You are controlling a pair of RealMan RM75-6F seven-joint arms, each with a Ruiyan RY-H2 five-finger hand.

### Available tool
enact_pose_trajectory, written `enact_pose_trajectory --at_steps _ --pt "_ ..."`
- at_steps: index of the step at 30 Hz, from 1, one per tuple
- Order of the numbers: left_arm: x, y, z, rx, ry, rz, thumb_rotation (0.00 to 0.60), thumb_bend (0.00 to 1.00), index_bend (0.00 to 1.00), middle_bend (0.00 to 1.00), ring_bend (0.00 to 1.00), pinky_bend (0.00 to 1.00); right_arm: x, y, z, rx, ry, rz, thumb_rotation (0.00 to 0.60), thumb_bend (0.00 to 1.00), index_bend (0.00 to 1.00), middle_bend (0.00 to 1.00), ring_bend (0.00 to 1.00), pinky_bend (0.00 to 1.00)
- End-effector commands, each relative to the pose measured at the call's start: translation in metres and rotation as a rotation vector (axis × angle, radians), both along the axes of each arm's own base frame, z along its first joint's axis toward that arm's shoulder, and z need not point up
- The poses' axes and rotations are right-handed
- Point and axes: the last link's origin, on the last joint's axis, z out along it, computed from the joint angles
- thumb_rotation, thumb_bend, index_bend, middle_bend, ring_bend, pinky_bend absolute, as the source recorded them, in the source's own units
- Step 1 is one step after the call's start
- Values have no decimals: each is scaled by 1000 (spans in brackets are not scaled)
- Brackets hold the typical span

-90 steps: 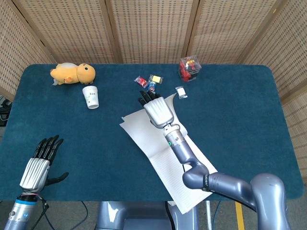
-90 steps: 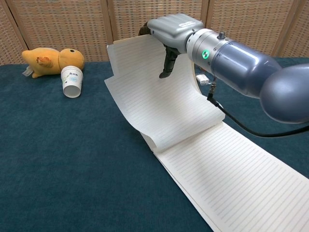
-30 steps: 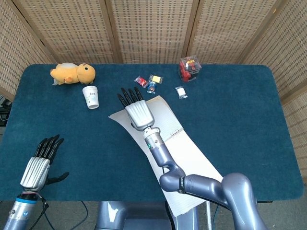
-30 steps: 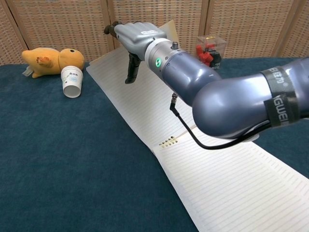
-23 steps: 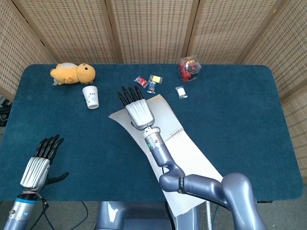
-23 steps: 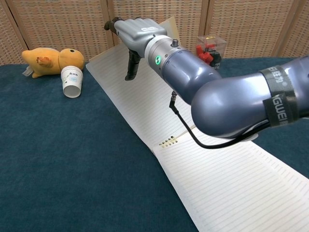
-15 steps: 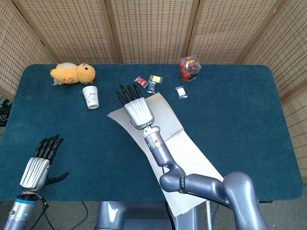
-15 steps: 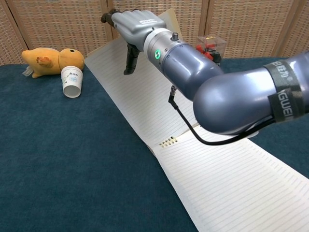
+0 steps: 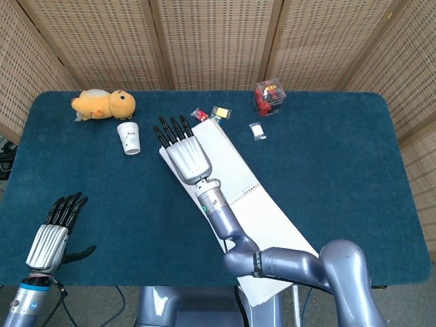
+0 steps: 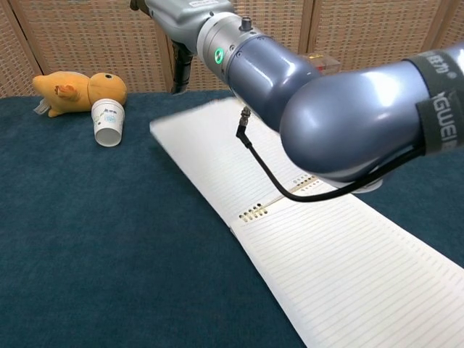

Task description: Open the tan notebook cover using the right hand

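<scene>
The notebook [image 9: 228, 163] lies open on the blue table, its lined white pages [image 10: 217, 156] facing up and the spiral holes [image 10: 254, 212] showing at the fold. No tan cover shows; the far pages spread over that side. My right hand [image 9: 182, 151] hovers above the notebook's far left corner with its fingers stretched out and nothing in them. In the chest view the right hand [image 10: 181, 18] is high at the top edge, clear of the paper. My left hand [image 9: 51, 238] hovers open near the table's front left corner.
An orange plush toy [image 9: 103, 103] and a tipped paper cup [image 9: 129, 137] lie at the far left. Small wrapped sweets [image 9: 211, 116], a white packet [image 9: 257, 131] and a clear box of red pieces [image 9: 270, 97] sit beyond the notebook.
The raised page is still dropping towards the table. My right hand has lifted and drifted further left, away from the paper. The left hand has stayed still.
</scene>
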Motion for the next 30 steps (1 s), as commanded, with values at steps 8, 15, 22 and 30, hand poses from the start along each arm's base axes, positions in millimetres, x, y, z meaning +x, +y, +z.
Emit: enact_pose_trajectory --at_steps 8,15,22,30 --pt "-1 -1 0 1 2 4 600 145 0 0 0 0 -13 4 2 1 49 -23 600 0 0 0 0 17" --pt "-2 -1 0 2 8 5 600 145 0 0 0 0 -68 14 19 20 58 -80 600 0 0 0 0 3" --pt "-1 -2 2 20 16 0 600 145 0 0 0 0 -150 45 60 16 32 -145 600 0 0 0 0 0" --pt "0 -4 2 12 47 13 600 144 0 0 0 0 -231 93 100 9 -19 -229 600 0 0 0 0 0"
